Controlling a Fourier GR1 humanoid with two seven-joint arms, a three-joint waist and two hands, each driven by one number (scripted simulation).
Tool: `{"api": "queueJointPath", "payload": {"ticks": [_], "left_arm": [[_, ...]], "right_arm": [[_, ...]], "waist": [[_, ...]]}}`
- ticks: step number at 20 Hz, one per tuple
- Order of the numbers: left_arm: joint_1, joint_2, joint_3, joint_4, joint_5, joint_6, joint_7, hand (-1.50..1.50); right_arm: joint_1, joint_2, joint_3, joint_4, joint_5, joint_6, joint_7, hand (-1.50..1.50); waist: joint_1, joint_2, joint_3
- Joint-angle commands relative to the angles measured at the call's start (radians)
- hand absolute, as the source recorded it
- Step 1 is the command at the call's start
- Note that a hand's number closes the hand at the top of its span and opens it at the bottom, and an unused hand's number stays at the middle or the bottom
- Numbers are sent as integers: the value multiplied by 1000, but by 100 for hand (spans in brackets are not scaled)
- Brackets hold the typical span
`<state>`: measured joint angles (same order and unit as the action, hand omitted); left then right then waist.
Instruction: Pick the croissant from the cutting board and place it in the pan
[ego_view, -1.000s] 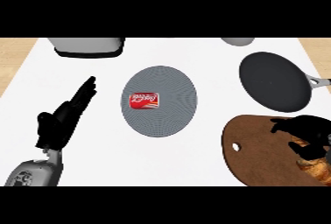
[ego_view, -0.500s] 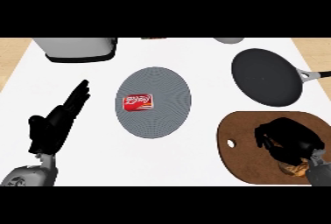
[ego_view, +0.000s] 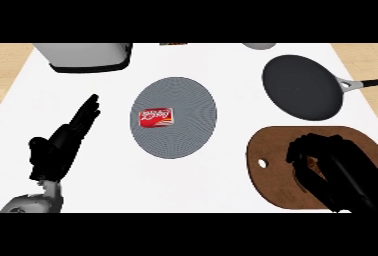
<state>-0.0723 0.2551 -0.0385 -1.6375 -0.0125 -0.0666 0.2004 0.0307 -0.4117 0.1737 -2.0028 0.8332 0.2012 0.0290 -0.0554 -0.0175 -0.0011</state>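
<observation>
Croissant itself is hidden; on the white surface, the left robot hand rests at the left with fingers straight. Next comes a grey plate bearing a red packet. Further right, the right robot hand curls down over the cutting board, below the dark pan.

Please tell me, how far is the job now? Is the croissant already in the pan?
Not yet. The pan holds nothing. The right hand is over the cutting board, fingers curled down where the croissant should be; the croissant is hidden, so I cannot tell if it is grasped. The left hand rests open at the left. Left to do: lift, carry to the pan, release.
</observation>
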Motion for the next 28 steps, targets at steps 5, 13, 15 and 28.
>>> {"api": "queueJointPath", "payload": {"ticks": [5, 13, 15, 28], "left_arm": [[-41, -32, -21, 25, -21, -15, -14, 0], [-73, -59, -29, 42, -50, -4, 12, 0], [-100, -78, -30, 70, -57, -7, 15, 0], [-123, -30, 33, 85, -14, -90, -7, 0]], "right_arm": [[147, 108, -66, -262, -34, -56, 107, 150], [-82, 149, -296, 135, -235, -130, -15, 150], [-134, 138, -296, 217, -214, -128, -39, 150], [-565, 17, -477, 1032, -151, -403, -378, 150]], "waist": [[46, 16, 1], [60, 21, 2], [58, 19, 1], [77, 27, 2]]}}
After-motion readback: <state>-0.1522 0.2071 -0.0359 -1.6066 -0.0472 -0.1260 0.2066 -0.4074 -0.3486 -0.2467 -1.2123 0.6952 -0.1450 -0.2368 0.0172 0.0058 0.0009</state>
